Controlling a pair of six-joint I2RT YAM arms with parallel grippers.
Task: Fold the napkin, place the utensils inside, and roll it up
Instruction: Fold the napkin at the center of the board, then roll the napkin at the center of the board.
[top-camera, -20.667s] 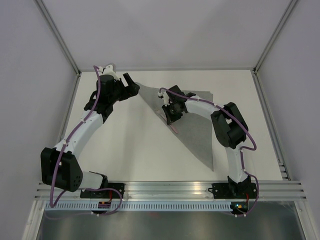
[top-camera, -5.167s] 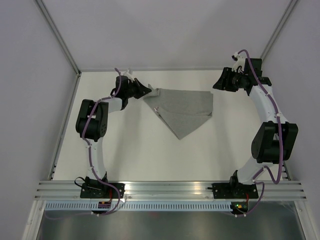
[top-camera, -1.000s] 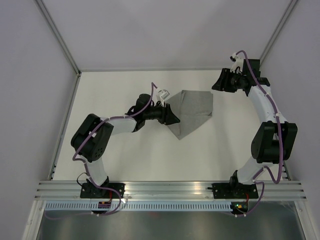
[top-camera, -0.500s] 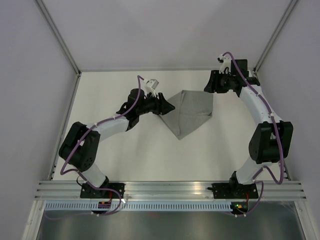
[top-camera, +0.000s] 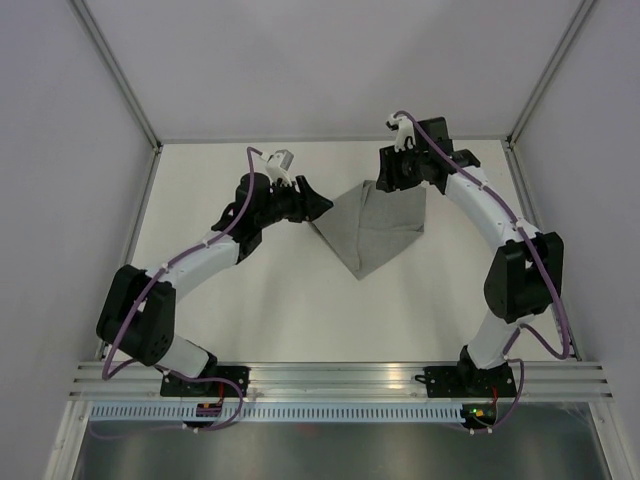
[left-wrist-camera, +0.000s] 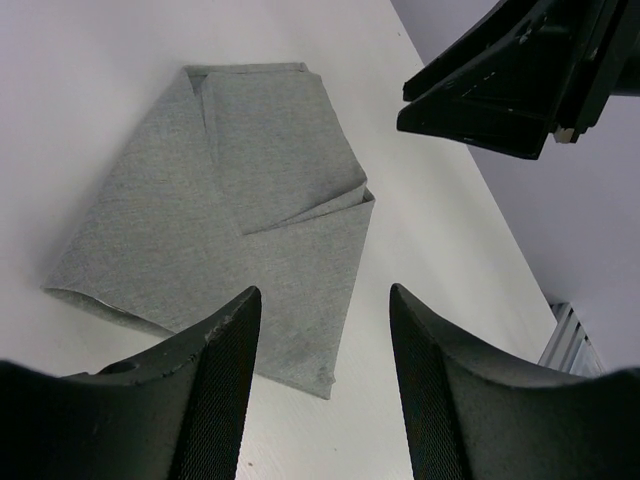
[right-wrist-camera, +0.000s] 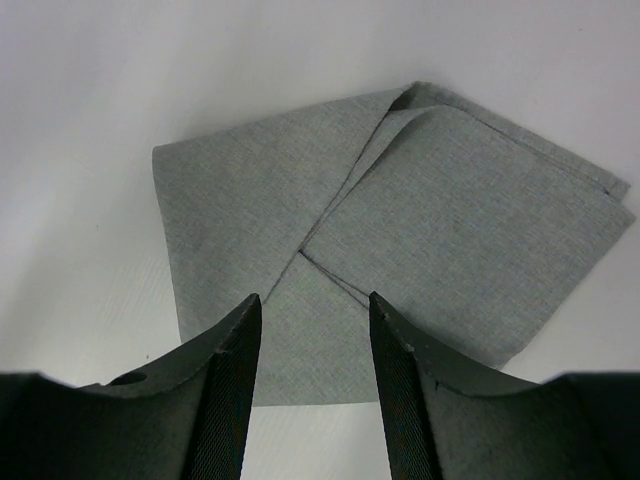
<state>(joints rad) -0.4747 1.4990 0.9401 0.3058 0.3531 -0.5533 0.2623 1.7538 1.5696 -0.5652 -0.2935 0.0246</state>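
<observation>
Well, from where I stood the grey napkin (top-camera: 375, 225) lay toward the far side of the white tabletop (top-camera: 250, 300). It was folded into a kite-like shape, with its long tip pointing back at the arm bases. Flaps overlapped across its top, and the left wrist view showed one layer's edge lifted slightly where the folds met. I could see no fork anywhere, and I could not tell whether it was tucked inside the folds.

The left hand (top-camera: 318, 205) hovered just beside the napkin's left corner, jaws parted and holding nothing. The right hand (top-camera: 388, 178) hung over the far edge, also released and empty, apparently clear of the cloth.

To my eye the folding looked done and the roll was the step in hand. Doing it well would mean taking one corner or edge through every layer at once, since a pinch on the top flap alone would peel the fold open. The other hand would do best pressing lightly on the cloth, so the bundle did not slide on the smooth surface. Rolling slowly, with tight turns, would stop anything inside from slipping out of an open end.
</observation>
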